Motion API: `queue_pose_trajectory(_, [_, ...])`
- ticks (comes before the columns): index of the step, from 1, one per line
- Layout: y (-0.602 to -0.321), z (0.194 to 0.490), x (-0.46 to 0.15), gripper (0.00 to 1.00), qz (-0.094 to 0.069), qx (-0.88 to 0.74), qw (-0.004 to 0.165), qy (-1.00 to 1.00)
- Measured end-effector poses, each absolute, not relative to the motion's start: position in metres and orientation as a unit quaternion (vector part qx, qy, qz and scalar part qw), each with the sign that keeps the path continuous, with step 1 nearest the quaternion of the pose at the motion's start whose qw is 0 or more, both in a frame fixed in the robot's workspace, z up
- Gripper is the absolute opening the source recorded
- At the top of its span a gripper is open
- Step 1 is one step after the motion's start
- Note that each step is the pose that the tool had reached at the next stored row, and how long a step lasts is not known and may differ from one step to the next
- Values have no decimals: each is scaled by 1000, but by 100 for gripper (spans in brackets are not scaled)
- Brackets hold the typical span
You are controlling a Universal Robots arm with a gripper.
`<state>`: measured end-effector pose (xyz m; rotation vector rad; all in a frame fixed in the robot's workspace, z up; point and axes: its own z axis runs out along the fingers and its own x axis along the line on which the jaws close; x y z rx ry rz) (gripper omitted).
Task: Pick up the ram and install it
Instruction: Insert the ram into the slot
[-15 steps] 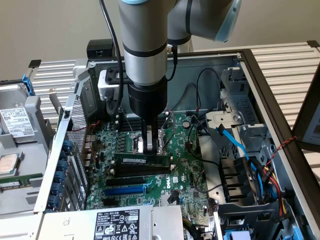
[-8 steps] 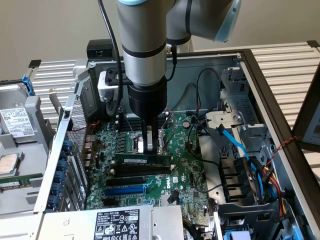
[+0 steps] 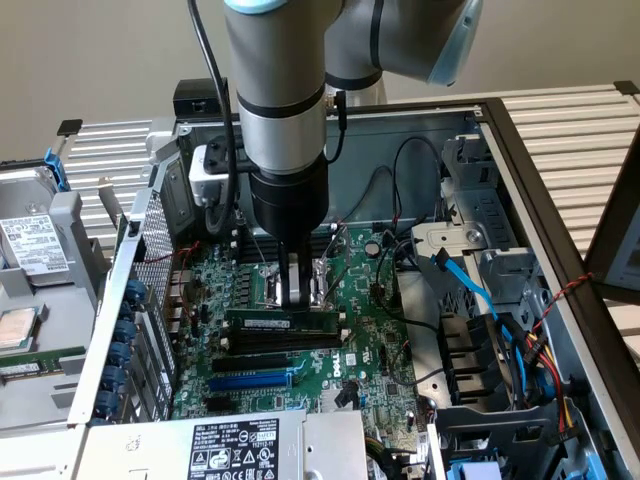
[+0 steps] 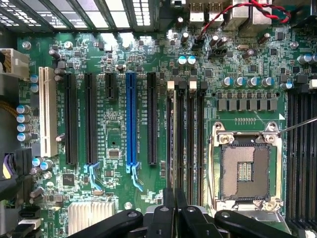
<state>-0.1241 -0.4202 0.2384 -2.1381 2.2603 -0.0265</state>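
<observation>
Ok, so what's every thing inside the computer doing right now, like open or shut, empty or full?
ram, upright on its long edge, held from above; clicked in or not, cannot tell.
end effector, shut on the ram.
blue slot, empty.
white slot, empty.
processor socket, uncovered, no cooler on it.
computer case, open.

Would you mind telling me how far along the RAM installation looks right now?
Done: the ram has been picked up and stands on edge over the motherboard, lined up beside the long black slots. In hand: the fingers are closed on its top edge. Left: I cannot tell whether it is fully seated, and the fingers have not let go yet.
</observation>
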Motion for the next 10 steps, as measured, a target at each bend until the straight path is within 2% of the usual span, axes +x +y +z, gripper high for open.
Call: queue_pose_trajectory(10, [-420,237,-131,12,-25,-686,33,726])
